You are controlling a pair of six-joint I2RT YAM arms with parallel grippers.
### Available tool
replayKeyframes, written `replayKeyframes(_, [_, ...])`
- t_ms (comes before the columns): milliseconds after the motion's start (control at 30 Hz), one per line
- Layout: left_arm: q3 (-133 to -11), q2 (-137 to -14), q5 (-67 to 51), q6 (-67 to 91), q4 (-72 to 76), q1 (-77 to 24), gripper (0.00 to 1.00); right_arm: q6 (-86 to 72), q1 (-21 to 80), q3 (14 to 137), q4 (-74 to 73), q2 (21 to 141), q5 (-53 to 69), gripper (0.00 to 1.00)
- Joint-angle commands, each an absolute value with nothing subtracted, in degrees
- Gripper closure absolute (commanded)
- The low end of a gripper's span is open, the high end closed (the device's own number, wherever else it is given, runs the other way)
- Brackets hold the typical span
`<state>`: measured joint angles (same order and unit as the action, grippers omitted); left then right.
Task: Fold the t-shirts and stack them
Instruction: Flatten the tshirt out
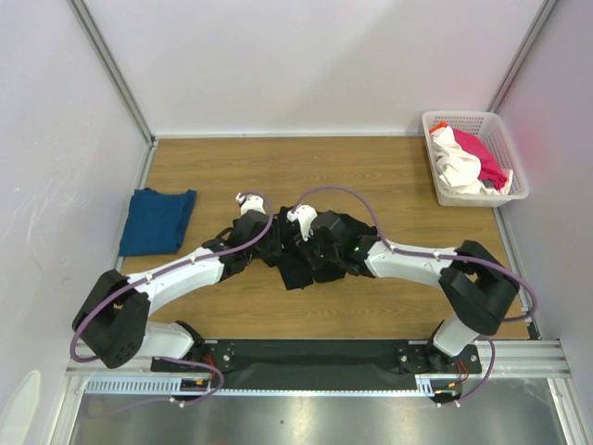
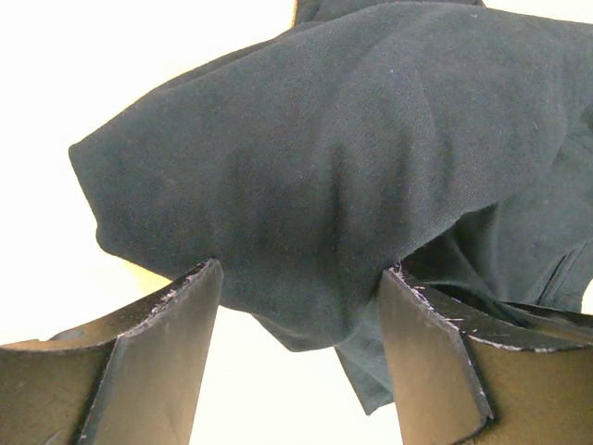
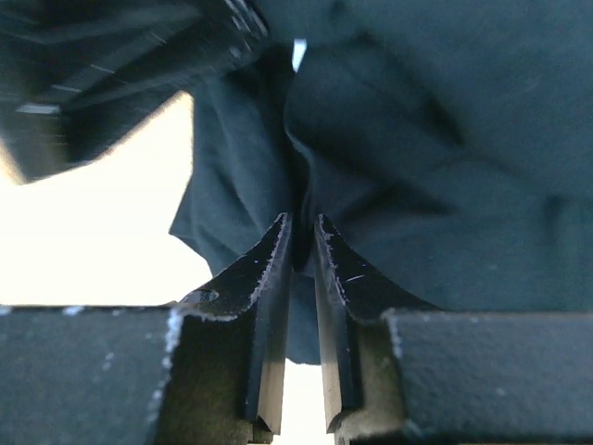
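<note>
Wooden table (image 1: 371, 176) bears a folded blue t-shirt (image 1: 157, 221) left; crumpled black t-shirt (image 1: 298, 269) centre; white basket (image 1: 515, 159) far right.

Up and to the left of the right gripper's (image 3: 301, 224) jaws, a blurred dark shape (image 3: 111, 74) cannot be identified. Beyond the left gripper's (image 2: 301, 269) jaws, the black t-shirt (image 2: 371, 158) runs out of view at the top and right.

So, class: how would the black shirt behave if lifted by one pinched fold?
Probably floppy: the black shirt lies crumpled in soft folds, so it would sag and drape. Likely light: a fold fits the right jaws' narrow gap. Its matte weave should resist slipping.
</note>
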<state>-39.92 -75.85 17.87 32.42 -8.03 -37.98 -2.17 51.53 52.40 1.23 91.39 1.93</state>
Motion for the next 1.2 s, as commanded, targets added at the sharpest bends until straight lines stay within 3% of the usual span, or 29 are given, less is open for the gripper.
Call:
replayKeyframes(0, [-40.1, -74.1, 19.3, 31.4, -6.9, -38.1, 0.27, -3.5, 51.7, 54.8, 2.6, 94.4, 1.1, 0.81])
replayKeyframes(33, [-40.0, -74.0, 19.3, 31.5, -6.9, -38.0, 0.27, -3.5, 51.7, 54.8, 2.5, 94.9, 0.8, 0.87])
replayKeyframes(67, [-40.0, -73.8, 19.5, 31.4, -6.9, -38.1, 0.27, -3.5, 51.7, 54.8, 2.5, 94.9, 0.4, 1.00])
replayKeyframes(367, [-39.9, -72.4, 19.9, 31.7, -8.8, -38.0, 0.27, -3.8, 50.1, 56.1, 1.2, 89.2, -5.6, 1.00])
replayKeyframes(533, [-37.4, -68.1, 14.5, 30.0, -6.3, -39.3, 0.26, -6.2, 45.3, 57.7, 1.7, 85.0, -8.9, 1.00])
replayKeyframes(667, [-37.1, -64.7, 22.0, 26.0, -7.3, -45.6, 0.24, -9.2, 39.6, 59.4, 2.1, 84.0, -8.4, 1.00])
replayKeyframes(1033, [-43.0, -81.6, 30.8, 27.9, -10.7, -48.2, 0.29, -8.9, 34.8, 59.7, 1.4, 81.8, -7.6, 1.00])
replayKeyframes(1167, [-48.5, -86.4, 37.4, 31.3, -15.4, -48.2, 0.39, -9.1, 34.6, 58.8, 1.1, 81.0, -7.8, 1.00])
